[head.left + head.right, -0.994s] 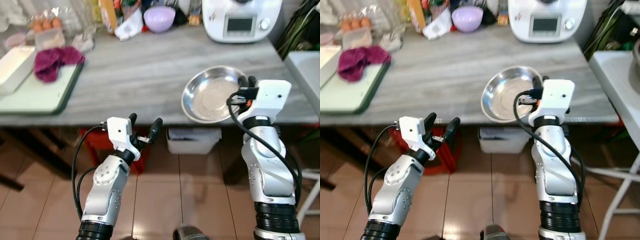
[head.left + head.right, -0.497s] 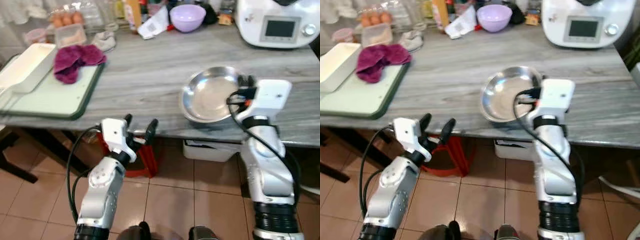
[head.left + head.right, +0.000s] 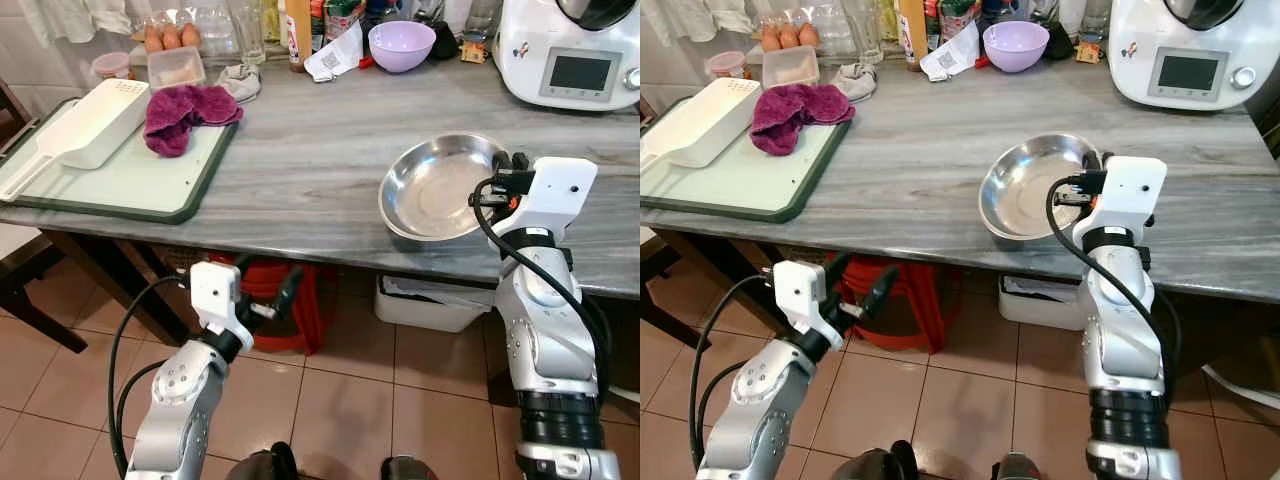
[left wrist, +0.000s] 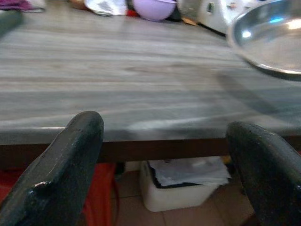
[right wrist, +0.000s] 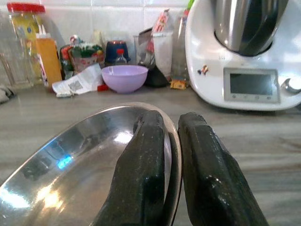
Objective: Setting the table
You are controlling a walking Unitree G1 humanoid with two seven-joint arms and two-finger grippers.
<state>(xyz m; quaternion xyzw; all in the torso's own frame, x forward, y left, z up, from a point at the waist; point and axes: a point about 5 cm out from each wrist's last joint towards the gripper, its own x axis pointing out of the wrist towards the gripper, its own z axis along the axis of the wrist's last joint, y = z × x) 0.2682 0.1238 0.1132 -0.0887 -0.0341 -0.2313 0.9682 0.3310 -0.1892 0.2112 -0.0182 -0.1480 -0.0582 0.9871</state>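
Left eye view | grey wood-grain desk, tiled floor | right end effector pinching steel bowl rim | left end effector spread wide below desk edge

Head stereo pair looks down over grey table; wrist cameras sit low, close, sharing steel bowl.

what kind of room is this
Most likely a home kitchen: a grey counter holding a white cooking appliance, eggs and a purple bowl.
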